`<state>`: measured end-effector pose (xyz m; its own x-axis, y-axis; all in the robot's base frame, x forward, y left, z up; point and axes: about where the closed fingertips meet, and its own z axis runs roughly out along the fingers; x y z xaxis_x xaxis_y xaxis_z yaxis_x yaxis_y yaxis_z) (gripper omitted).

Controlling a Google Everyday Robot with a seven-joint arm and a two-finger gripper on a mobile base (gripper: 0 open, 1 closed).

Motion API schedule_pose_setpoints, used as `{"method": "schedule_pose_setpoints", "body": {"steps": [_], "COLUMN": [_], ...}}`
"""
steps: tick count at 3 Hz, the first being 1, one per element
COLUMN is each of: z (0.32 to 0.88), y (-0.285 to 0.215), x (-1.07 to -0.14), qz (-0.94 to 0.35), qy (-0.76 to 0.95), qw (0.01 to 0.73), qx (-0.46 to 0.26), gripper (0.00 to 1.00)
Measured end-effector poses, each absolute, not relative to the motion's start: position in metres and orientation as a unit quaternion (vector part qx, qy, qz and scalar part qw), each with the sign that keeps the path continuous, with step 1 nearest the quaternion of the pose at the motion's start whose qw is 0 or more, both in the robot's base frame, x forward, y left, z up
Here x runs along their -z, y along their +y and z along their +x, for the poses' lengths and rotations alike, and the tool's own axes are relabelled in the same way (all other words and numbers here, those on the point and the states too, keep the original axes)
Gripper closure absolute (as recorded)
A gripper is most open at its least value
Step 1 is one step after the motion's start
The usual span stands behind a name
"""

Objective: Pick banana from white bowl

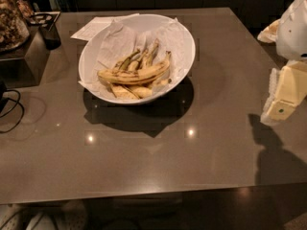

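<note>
Whether the fingers are apart or together cannot be told: the gripper (274, 113) shows only one cream flank with a white ribbed strip along its edge. It hangs at the 3 o'clock edge of the view, tip tilted down toward 7 o'clock, above the surface (144, 162) and touching nothing. Its upper part runs into a white shell (295, 25) of the arm that the frame cuts off at the right. A tan shape (268, 30) peeps from behind that shell, too little of it in view to name. The gripper's shadow (271, 150) falls on the surface toward 6 o'clock.

Well apart, at about 10 o'clock from the gripper, stands the white bowl (91, 51), lined with crinkled paper (117, 40). The banana (136, 74) lies on top across the bowl's middle, speckled, its stem tip pointing to 2 o'clock. Shorter bananas (124, 91) lie partly hidden under and behind it; their count is hard to make out.

A sheet of paper (88, 28) sticks out from behind the bowl at 11 o'clock. At the 10 o'clock corner a jar (8, 20) is cut off by the frame, its contents unclear. A dark cable (12, 110) loops in at 9 o'clock.
</note>
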<state>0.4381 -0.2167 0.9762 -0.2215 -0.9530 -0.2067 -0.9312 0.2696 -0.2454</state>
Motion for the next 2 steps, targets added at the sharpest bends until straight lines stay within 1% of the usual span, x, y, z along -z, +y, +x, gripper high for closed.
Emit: {"method": "schedule_pose_setpoints", "body": {"steps": [1,2], "z": [0.438,0.444], "y": [-0.217,-0.203], "x": [-0.976,-0.981], "qz": [-0.603,-0.606], "qy": [0.781,0.781], "qw": [0.159,0.148], "qx": [0.034,0.032], "gripper": [0.0,0.0]}}
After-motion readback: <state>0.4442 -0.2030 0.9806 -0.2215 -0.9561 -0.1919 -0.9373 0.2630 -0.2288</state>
